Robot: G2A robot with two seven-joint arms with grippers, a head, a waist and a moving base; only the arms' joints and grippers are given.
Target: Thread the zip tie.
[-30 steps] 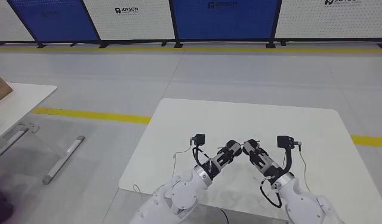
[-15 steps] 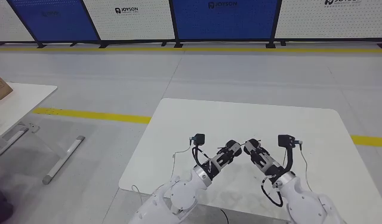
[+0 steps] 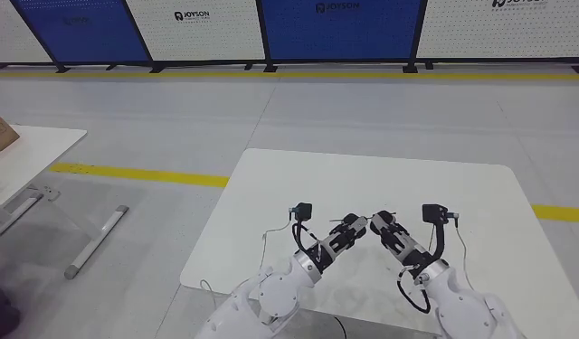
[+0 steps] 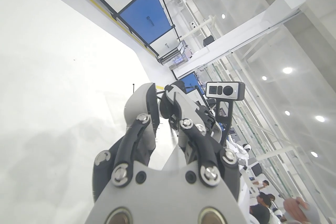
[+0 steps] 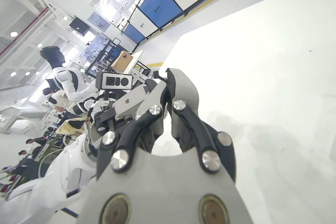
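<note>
From above, your left gripper (image 3: 358, 224) and right gripper (image 3: 375, 220) sit tip to tip near the table's (image 3: 380, 172) near edge; the wrist views add only the right one clamped on the zip tie (image 5: 156, 75).

the right gripper (image 3: 378, 220) has been drawn back a little toward the right side of the bench (image 3: 470, 185), and its wrist camera (image 3: 438, 214) has been carried slightly outward with it. the tips of the two grippers, pressed close together a second ago, are now held just apart. the left gripper (image 3: 355, 223) has been turned by a small amount. a thin dark strand, possibly the tail of the zip tie (image 5: 157, 76), is now seen jutting beside its fingers (image 4: 139, 101) in the top view, though it is too small there to be made out with certainty.
</note>
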